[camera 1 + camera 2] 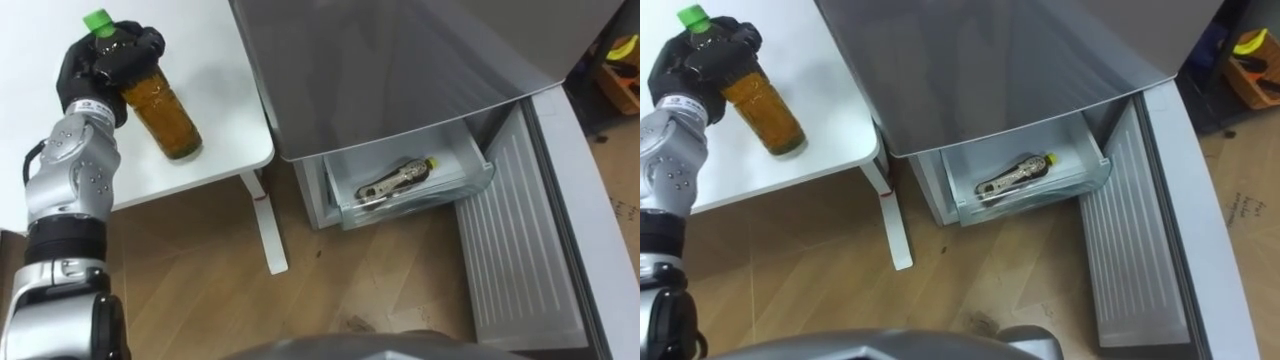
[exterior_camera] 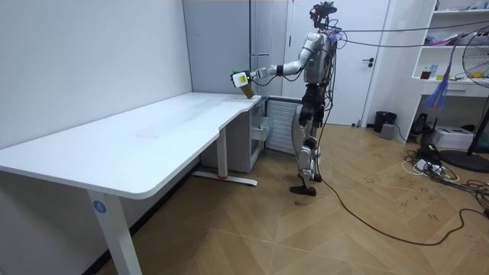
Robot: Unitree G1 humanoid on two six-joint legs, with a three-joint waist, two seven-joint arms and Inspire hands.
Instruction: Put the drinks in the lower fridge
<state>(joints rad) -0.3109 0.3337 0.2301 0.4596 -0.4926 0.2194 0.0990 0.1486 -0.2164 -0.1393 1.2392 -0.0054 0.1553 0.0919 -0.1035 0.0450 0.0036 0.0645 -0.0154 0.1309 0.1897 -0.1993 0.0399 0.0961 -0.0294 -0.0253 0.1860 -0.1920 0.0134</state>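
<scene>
A bottle of amber drink (image 1: pixel 165 108) with a green cap (image 1: pixel 99 20) leans tilted over the white table (image 1: pixel 215 60), near its end by the fridge. My left hand (image 1: pixel 105 62) is shut round the bottle's upper part, seen too as the left hand (image 1: pixel 700 58) on the bottle (image 1: pixel 762 110). The lower fridge drawer (image 1: pixel 400 205) is pulled open under the grey fridge (image 1: pixel 400 60). One bottle (image 1: pixel 393 180) with a yellow cap lies on its side in it. In the room view I stand before the fridge, left arm stretched out to the table with the bottle (image 2: pixel 246 86).
The lower fridge door (image 1: pixel 520 250) hangs open to my right, its ribbed inner side facing the drawer. The table's white leg (image 1: pixel 265 225) stands on the wooden floor next to the drawer. Shelves and boxes with clutter (image 1: pixel 615 60) lie far right.
</scene>
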